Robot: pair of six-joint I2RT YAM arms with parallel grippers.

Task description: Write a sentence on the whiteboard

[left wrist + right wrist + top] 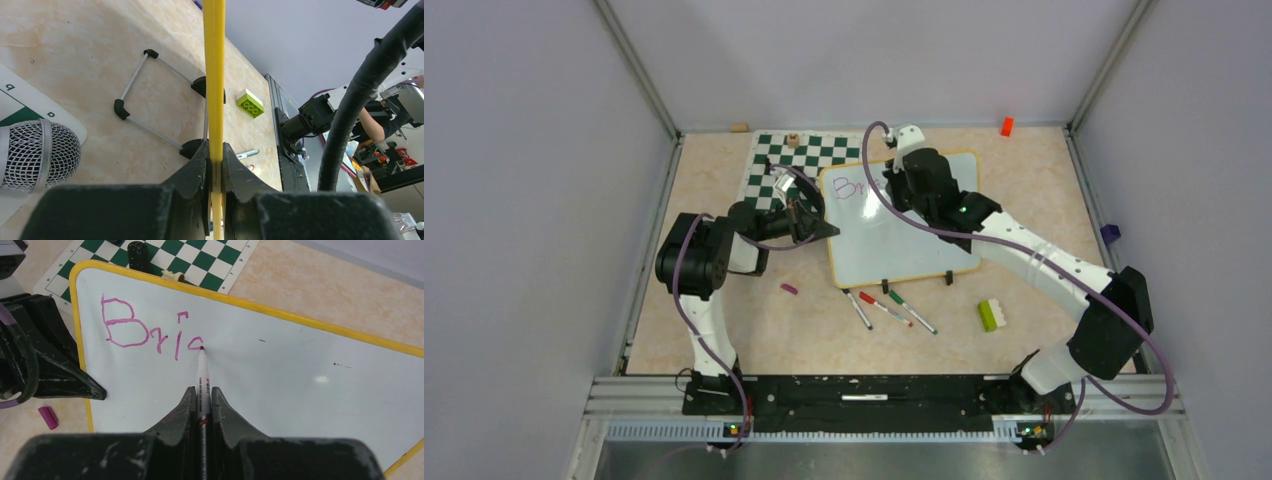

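Whiteboard [894, 250]: left gripper [215, 150] is clamping its rim; right gripper [201, 392] is pinching marker [202, 370], tip touching the unfinished purple sentence [159, 342].

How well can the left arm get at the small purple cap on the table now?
Probably not yet. The left gripper is shut on the rim of the whiteboard, so it is busy. The purple cap lies uncovered on the table near that arm and looks reachable once the gripper lets go.

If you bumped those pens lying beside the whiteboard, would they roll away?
Probably: the pens look thin and round, lying loose on the flat table. They look small, so they are likely light and easy to knock.
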